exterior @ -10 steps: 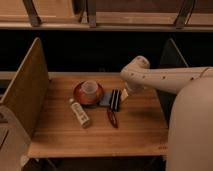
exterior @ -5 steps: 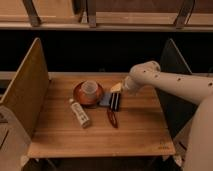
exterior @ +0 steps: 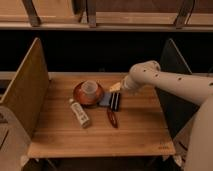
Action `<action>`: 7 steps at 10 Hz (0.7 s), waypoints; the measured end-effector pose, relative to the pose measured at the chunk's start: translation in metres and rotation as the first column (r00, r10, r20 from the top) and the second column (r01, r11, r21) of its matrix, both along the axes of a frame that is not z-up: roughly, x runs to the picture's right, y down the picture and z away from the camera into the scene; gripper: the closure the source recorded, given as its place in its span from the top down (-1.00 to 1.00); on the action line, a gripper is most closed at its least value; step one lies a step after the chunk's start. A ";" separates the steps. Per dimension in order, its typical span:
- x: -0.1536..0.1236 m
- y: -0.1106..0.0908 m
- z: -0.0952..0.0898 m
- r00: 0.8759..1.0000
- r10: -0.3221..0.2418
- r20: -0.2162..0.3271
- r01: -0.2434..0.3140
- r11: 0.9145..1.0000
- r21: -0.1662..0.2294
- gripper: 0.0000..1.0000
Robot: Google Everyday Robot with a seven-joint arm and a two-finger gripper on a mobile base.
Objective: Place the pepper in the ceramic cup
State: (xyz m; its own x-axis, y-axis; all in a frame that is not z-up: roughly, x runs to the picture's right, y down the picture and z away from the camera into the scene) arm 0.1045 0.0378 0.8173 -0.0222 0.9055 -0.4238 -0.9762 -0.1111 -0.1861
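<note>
Left to right on the desk (exterior: 140,131): a cream bottle (exterior: 80,114) lying flat; the cup (exterior: 90,88), set on a brown saucer (exterior: 78,97); a striped pad (exterior: 111,100); the pepper (exterior: 112,118), lying free just in front of the pad, near the cup but apart from it. The end effector (exterior: 116,87) hovers at the pad's far edge (spread or closed cannot be told). Judged step: reaching. A sound grasp would descend over the pepper's middle and close across its slim width, clear of pad and bottle.
</note>
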 end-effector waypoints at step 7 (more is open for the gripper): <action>-0.051 0.060 -0.004 0.957 -0.282 0.061 0.289 0.937 -0.197 0.60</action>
State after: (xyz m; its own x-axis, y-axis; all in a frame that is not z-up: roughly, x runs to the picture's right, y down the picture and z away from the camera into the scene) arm 0.0533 0.0982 0.8136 0.2408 0.7674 -0.5943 -0.9664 0.1330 -0.2200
